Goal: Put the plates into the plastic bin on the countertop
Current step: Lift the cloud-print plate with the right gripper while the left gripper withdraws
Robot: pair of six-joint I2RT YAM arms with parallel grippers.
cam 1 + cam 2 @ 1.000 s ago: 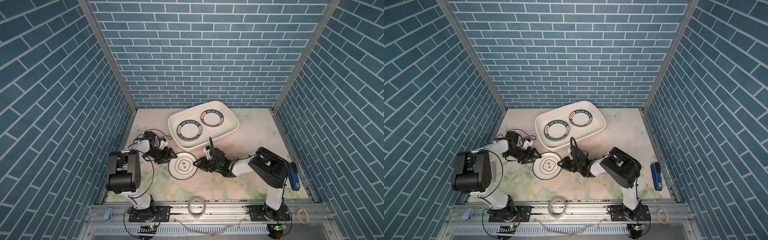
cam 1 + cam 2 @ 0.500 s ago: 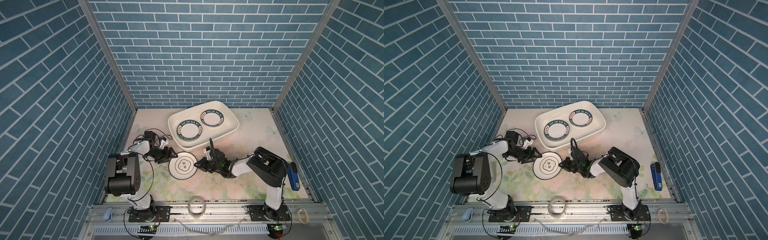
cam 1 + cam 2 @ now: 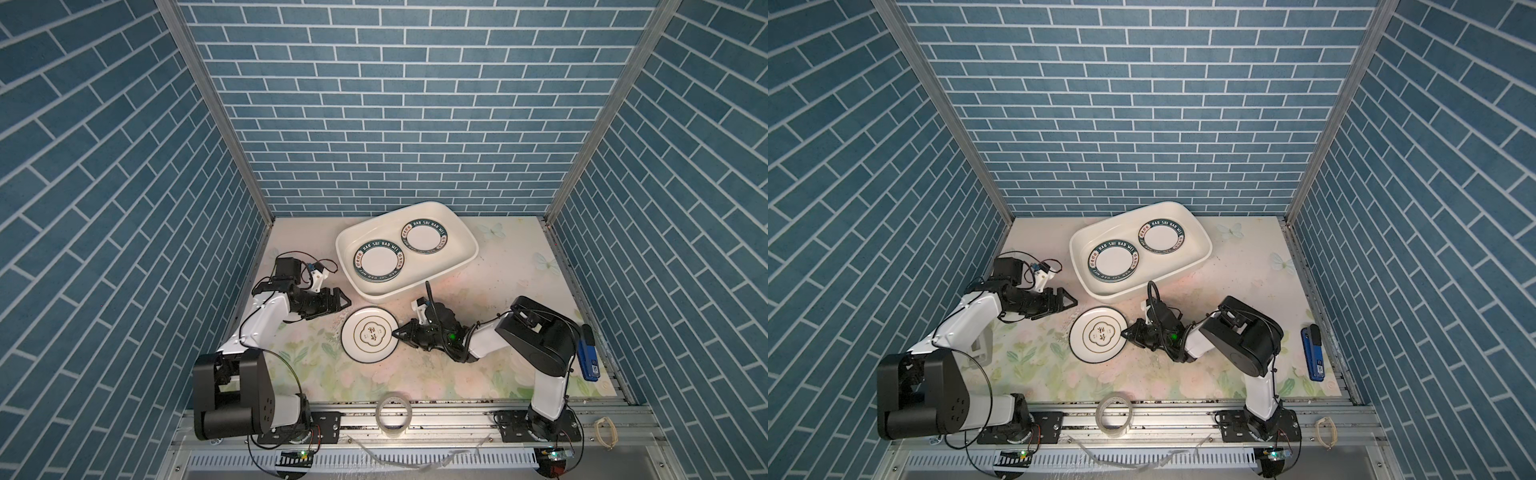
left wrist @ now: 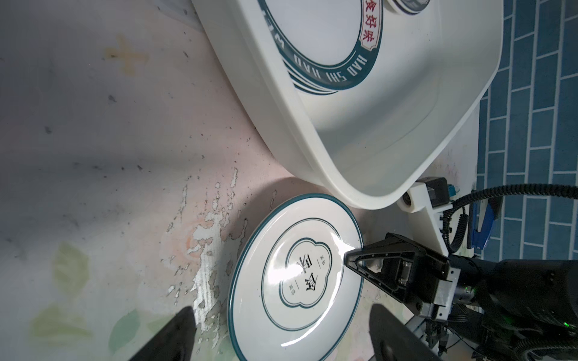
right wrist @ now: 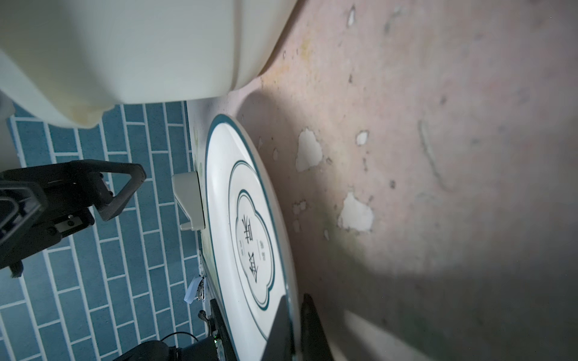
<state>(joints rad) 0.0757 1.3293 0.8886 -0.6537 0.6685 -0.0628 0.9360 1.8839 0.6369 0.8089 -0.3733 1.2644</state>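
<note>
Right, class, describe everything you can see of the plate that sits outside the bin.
The plate is round, glossy white and ceramic-looking, with a thin dark green edge line, an inner ring and a flower-shaped emblem holding dark characters. It sits face up on the countertop, near the bin's front corner. The right gripper is shut on its rim; nothing else touches it.

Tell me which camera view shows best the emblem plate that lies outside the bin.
The left wrist view: the emblem plate appears large and sharp, its rim pinched by the right tool. Both top views show it whole but small. The right wrist view shows it foreshortened.
</note>
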